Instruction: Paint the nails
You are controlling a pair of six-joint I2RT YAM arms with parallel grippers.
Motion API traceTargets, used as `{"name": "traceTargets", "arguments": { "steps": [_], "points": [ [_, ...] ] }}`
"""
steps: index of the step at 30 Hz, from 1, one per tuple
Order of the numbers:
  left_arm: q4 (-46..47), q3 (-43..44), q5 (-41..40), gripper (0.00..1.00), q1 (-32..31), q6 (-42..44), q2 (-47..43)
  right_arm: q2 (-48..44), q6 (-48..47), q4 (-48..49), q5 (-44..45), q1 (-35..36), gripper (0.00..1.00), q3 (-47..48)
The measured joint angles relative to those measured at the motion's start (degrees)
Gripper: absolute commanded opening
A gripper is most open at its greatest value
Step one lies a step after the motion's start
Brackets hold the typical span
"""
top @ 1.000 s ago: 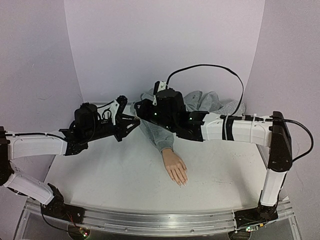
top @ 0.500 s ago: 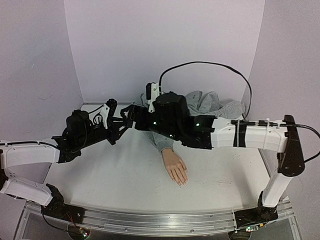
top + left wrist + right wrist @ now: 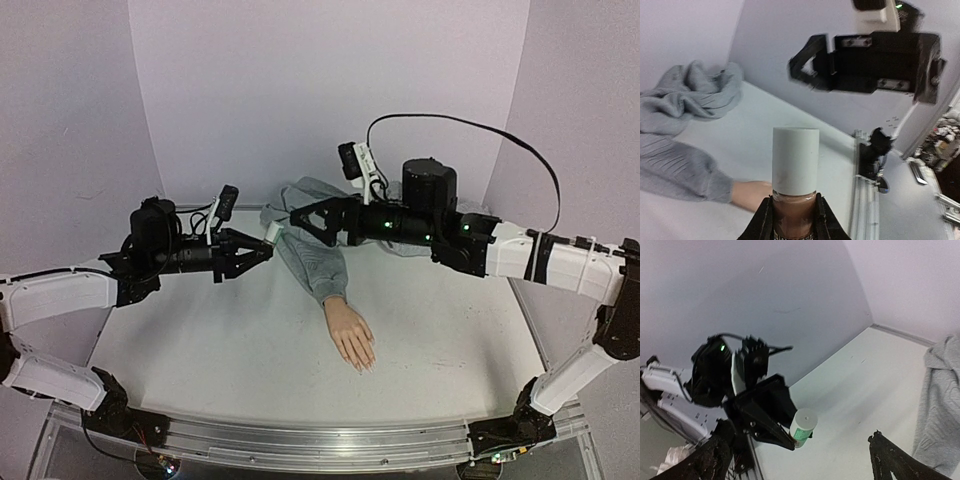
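A small nail polish bottle (image 3: 795,162) with a white cap and brown polish is clamped upright in my left gripper (image 3: 794,206), which is shut on its glass body. In the top view the bottle (image 3: 272,234) hangs above the table's back left, held by the left gripper (image 3: 262,244). My right gripper (image 3: 303,222) faces the cap from the right, open and a short gap away. In the right wrist view the bottle (image 3: 803,427) sits between that gripper's wide-spread fingertips (image 3: 884,456). The mannequin hand (image 3: 350,333) lies palm down, its nails (image 3: 364,366) pointing toward the near edge.
A grey sweatshirt sleeve (image 3: 312,262) runs from the hand's wrist back to a crumpled heap (image 3: 400,205) at the rear wall. The sleeve (image 3: 680,167) lies below the bottle and to its right. A metal rail (image 3: 300,440) bounds the near table edge.
The right gripper has opened wide and drawn back to the right, away from the bottle's cap. The left gripper kept hold of the bottle and shifted slightly.
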Motion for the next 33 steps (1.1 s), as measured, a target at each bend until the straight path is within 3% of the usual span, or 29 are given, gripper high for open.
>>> {"name": "traceTargets", "arguments": {
  "steps": [6, 11, 14, 28, 33],
  "points": [
    [3.8, 4.4, 15.1, 0.0, -1.6, -4.8, 2.0, 2.6, 0.4, 6.6, -10.4, 0.6, 0.74, -1.6],
    [5.0, 4.4, 19.9, 0.0, -3.0, -6.6, 2.3, 5.9, 3.5, 14.4, -17.4, 0.6, 0.51, -1.9],
    [5.1, 4.4, 20.9, 0.0, -3.1, -7.4, 3.0, 7.7, 5.6, 17.9, -20.3, 0.6, 0.43, -1.8],
    [6.0, 4.4, 20.1, 0.0, -3.0, -7.5, 4.3, 11.3, 10.2, 24.7, -24.6, 1.1, 0.0, -1.5],
    [6.0, 2.9, 9.5, 0.0, -3.3, -5.3, 2.9, 11.6, 10.3, 22.0, -15.1, 1.5, 0.0, -0.9]
  ]
}}
